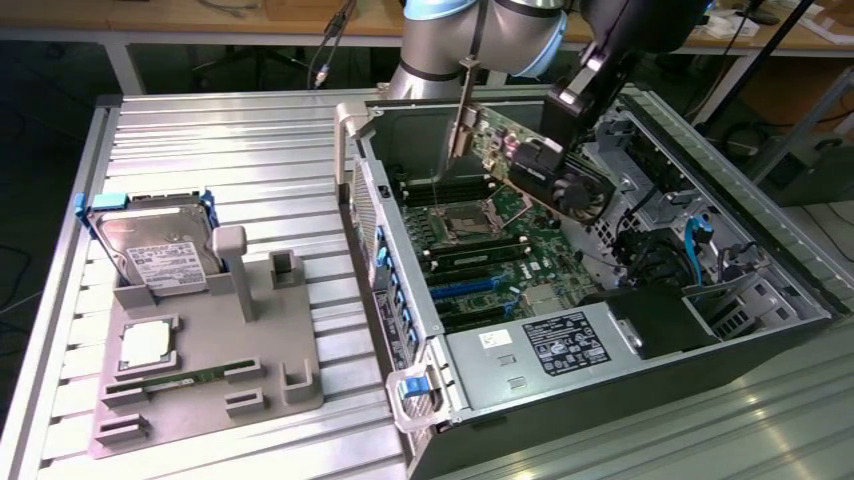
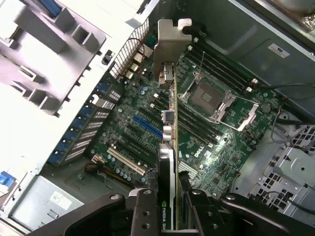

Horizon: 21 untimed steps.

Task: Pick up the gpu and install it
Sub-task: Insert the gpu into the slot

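Observation:
The gpu [image 1: 541, 165], a green card with a black round fan and a silver end bracket, hangs tilted above the motherboard [image 1: 494, 250] inside the open computer case [image 1: 747, 330]. My gripper [image 1: 566, 118] is shut on the card's upper edge. In the wrist view the gpu [image 2: 171, 123] appears edge-on, its bracket [image 2: 170, 44] pointing toward the case's slotted rear wall, and the gripper [image 2: 170, 204] clamps it from both sides. The card hovers over the expansion slots, beside the blue slot [image 2: 147, 127], and is not seated.
A grey fixture [image 1: 200, 400] on the ribbed metal table [image 1: 227, 140] holds a hard drive [image 1: 160, 255], a processor [image 1: 144, 345] and a memory stick [image 1: 180, 378]. Inside the case sit the processor socket [image 2: 211, 98], a power supply [image 1: 561, 345] and blue cables [image 1: 694, 250].

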Each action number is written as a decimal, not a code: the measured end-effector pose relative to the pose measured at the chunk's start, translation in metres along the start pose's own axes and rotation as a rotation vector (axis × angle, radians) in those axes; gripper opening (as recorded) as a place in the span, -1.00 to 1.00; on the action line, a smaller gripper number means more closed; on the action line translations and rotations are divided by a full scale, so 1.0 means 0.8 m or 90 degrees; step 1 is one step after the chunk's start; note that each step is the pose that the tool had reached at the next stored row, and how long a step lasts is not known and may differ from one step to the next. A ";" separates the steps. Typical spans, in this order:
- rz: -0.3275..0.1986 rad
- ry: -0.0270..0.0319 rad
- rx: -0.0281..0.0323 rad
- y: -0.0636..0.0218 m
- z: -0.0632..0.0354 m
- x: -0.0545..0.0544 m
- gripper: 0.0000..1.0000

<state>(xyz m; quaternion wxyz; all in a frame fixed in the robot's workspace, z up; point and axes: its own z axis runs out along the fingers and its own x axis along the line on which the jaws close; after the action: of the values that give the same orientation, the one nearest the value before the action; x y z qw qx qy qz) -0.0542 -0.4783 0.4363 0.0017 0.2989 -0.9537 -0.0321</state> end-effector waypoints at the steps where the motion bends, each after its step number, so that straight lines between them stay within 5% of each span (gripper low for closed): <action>1: -0.008 0.0005 -0.0001 0.000 0.000 0.000 -0.47; 14: -0.158 0.0099 -0.0025 0.000 0.000 0.000 -0.47; 21: -0.205 0.0127 -0.0033 0.000 0.000 0.000 -0.47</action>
<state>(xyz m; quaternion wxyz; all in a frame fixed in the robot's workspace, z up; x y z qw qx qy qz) -0.0542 -0.4783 0.4364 0.0068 0.4480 -0.8935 -0.0314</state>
